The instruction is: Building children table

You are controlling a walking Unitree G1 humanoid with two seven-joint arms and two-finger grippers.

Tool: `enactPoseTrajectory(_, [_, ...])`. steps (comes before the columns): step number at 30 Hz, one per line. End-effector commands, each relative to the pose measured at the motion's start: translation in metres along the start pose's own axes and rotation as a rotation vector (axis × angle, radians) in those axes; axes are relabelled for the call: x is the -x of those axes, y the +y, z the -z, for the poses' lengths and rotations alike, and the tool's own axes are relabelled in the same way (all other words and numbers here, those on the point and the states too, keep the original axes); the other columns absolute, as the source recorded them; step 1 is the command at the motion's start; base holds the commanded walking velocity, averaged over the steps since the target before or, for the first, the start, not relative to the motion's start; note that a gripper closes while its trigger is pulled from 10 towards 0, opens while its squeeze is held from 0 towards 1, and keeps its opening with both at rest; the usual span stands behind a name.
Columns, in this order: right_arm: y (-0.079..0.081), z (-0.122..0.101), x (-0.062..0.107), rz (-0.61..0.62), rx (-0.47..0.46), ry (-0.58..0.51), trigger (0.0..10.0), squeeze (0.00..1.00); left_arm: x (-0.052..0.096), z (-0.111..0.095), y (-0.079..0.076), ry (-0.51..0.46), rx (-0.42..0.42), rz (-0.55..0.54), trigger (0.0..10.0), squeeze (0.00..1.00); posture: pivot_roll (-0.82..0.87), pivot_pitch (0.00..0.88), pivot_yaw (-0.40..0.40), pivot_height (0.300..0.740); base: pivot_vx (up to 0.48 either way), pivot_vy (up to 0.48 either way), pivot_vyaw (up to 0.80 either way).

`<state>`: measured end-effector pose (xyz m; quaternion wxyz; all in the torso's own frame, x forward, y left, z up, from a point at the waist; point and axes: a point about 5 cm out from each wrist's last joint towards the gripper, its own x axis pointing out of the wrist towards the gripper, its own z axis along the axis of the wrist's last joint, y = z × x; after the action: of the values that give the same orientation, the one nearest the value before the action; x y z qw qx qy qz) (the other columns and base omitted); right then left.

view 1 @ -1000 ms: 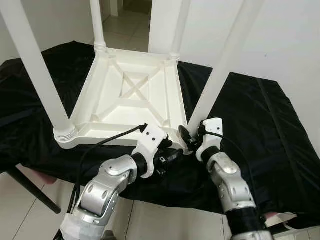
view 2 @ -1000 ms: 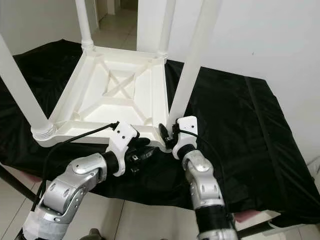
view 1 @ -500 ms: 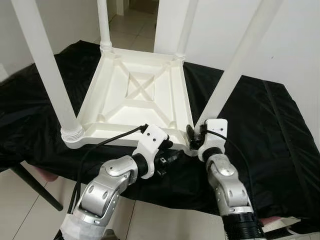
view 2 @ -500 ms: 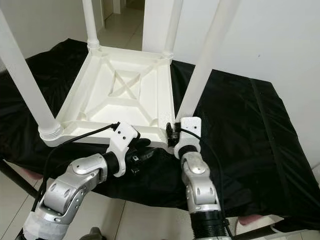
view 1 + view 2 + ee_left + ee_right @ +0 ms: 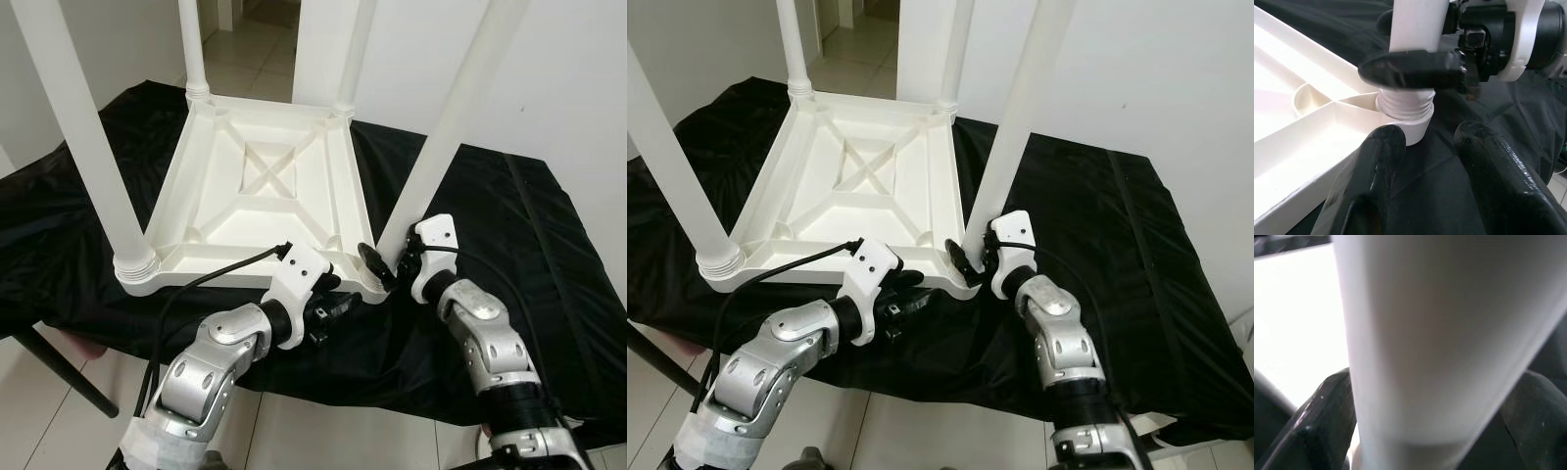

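Table [image 5: 265, 191], white ribbed plastic, upside down on black cloth [image 5: 509, 245], four round legs up. Right gripper [image 5: 389, 266] is open around the near-right leg [image 5: 446, 127] just above its threaded base. Left gripper [image 5: 1427, 161] beside it, fingers [image 5: 1376, 166] spread, holding nothing, just short of that corner.

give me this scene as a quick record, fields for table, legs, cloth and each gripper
table: white table top lies upside down
legs: four white legs stand up from its corners
cloth: black cloth under the table
right gripper: right gripper open around near right leg, just above its threaded socket
left gripper: left gripper open, at the near edge beside that corner, holding nothing
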<state>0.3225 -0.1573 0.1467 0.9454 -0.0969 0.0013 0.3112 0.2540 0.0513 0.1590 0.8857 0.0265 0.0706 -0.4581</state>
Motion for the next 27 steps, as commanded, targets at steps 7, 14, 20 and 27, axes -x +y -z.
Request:
enactPoseTrajectory(7, [-0.005, 0.010, -0.004, -0.168, 0.060, 0.039, 10.0, 0.00, -0.003, -0.001, 0.001, -0.003, -0.011, -0.017, 10.0, 0.00, 0.13, 0.000, -0.104, 0.740, 0.000, 0.000, 0.00])
enactPoseTrajectory(14, [-0.009, 0.011, -0.008, -0.228, 0.013, 0.014, 0.0, 0.00, -0.002, -0.001, -0.001, -0.004, -0.005, -0.017, 10.0, 0.00, 0.15, 0.000, -0.106, 0.740, 0.000, 0.000, 0.00])
enactPoseTrajectory(20, [-0.014, 0.012, -0.010, -0.245, -0.005, -0.018, 0.0, 0.00, -0.002, 0.000, -0.002, -0.001, -0.003, -0.012, 10.0, 0.00, 0.15, 0.000, -0.105, 0.740, 0.000, 0.000, 0.00])
enactPoseTrajectory(27, [-0.012, 0.021, -0.009, -0.161, -0.011, 0.010, 0.0, 0.00, -0.001, 0.000, -0.004, 0.003, -0.001, -0.003, 10.0, 0.00, 0.15, 0.000, -0.106, 0.740, 0.000, 0.000, 0.00])
